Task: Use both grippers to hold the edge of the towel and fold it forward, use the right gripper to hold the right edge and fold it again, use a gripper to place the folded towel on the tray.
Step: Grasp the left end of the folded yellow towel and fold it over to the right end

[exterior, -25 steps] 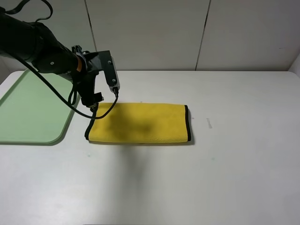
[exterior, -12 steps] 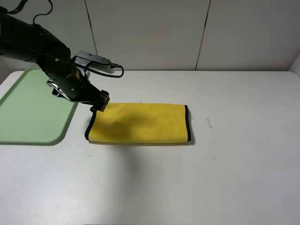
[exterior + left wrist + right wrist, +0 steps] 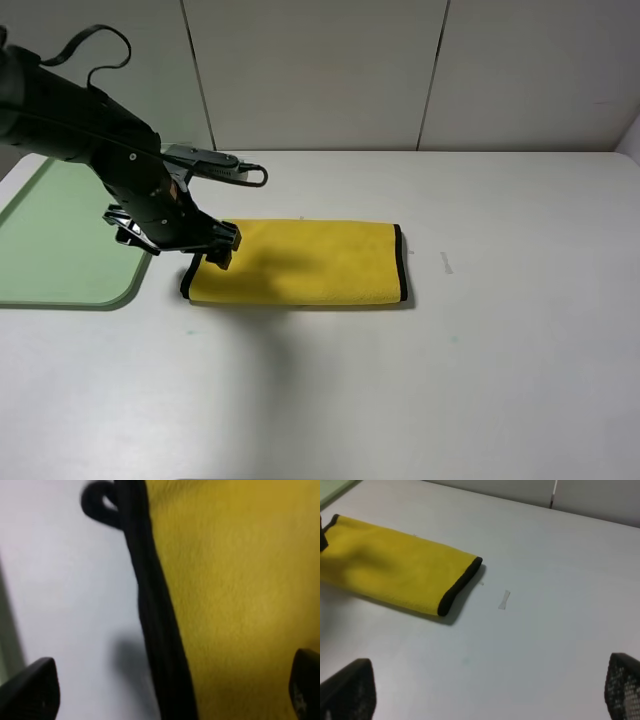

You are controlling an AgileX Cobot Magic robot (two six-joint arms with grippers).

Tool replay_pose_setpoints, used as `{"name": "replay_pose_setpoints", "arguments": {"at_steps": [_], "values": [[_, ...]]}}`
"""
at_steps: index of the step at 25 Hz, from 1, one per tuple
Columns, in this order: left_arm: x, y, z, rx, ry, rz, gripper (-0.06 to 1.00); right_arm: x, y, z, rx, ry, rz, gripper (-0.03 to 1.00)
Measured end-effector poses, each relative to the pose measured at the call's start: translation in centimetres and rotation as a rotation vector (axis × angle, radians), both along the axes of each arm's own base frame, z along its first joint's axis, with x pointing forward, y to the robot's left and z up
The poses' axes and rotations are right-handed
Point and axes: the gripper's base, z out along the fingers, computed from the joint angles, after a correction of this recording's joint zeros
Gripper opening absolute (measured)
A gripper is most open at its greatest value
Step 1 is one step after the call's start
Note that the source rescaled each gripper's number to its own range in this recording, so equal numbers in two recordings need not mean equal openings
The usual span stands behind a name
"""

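The towel (image 3: 300, 262) lies folded into a long yellow strip at the middle of the desk (image 3: 480, 380), its short black-trimmed ends to left and right. It is near the tray (image 3: 60, 250) at the frame's left side but apart from it. The left gripper (image 3: 218, 250) hangs low over the strip's left end. In its own view its fingers (image 3: 30, 690) stand wide apart, gripping nothing, with the edge (image 3: 155, 620) running down between them. One tip is over bare desk, the other over yellow plush, and the loop (image 3: 100, 502) sits at the top of that frame. That straddle looks like a set-up to pinch this end, though I cannot tell whether the tips touch the cloth. The right gripper (image 3: 487, 695) is outside the high view. Its camera looks from well back at the strip's other end, in the upper left of its frame. Its fingers (image 3: 347, 687) are spread open and empty, likely parked away to give the left arm room. By the strip's shape, the forward fold looks done and the second fold not yet made, so no towel is on the tray.
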Motion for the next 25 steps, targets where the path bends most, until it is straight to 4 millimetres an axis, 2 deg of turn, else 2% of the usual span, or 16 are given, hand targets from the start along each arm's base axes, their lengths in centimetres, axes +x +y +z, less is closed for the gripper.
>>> {"name": "replay_pose_setpoints", "arguments": {"at_steps": [9, 25], "values": [[0.2, -0.3, -2.6, -0.002, 0.036, 0.004, 0.89, 0.0, 0.0, 0.0, 0.000, 0.000, 0.000, 1.00], [0.3, -0.4, -3.0, -0.014, 0.033, 0.007, 0.83, 0.0, 0.0, 0.0, 0.000, 0.000, 0.000, 1.00]]}}
